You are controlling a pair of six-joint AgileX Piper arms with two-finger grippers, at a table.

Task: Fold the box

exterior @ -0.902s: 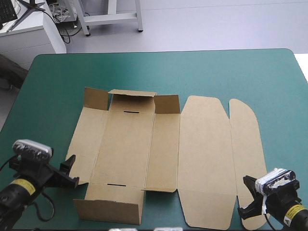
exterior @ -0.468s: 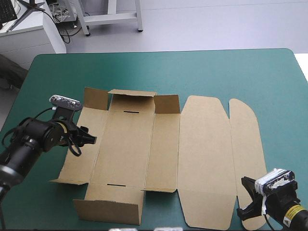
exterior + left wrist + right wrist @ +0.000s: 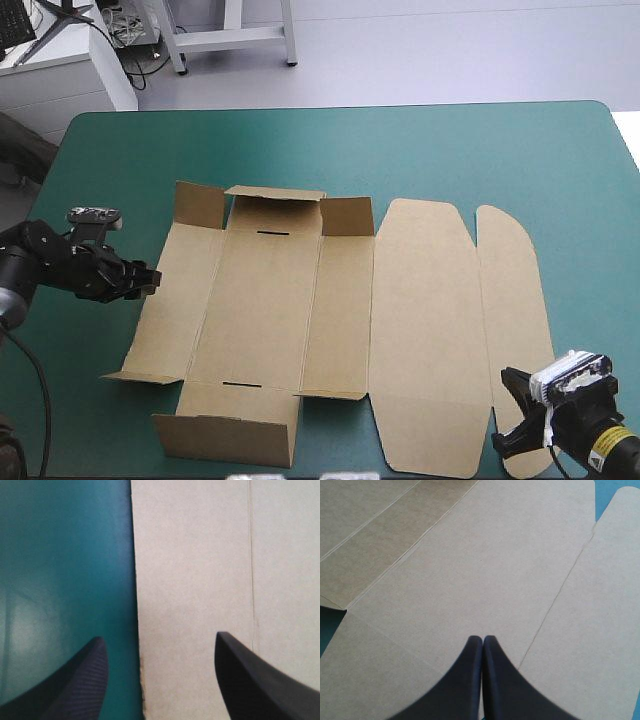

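The brown box lies spread out as a cut sheet in the middle of the teal-green cover. Its far end wall and near end wall stand partly raised. The lid panel and tuck flap lie flat to the right. My left gripper is at the outer edge of the left side panel. In the left wrist view it is open, with the board's edge running between its fingers. My right gripper is low over the sheet's near right corner. In the right wrist view it is shut above the lid panel, holding nothing.
Bare teal-green cover stretches between the box and the table's far edge, and a narrower strip runs along the left. A small flap juts out at the left panel's near corner.
My left arm swung from the table's near left corner up over the left side panel, then drew back to that panel's outer edge. The small near-left flap now juts out. The right arm stayed put.
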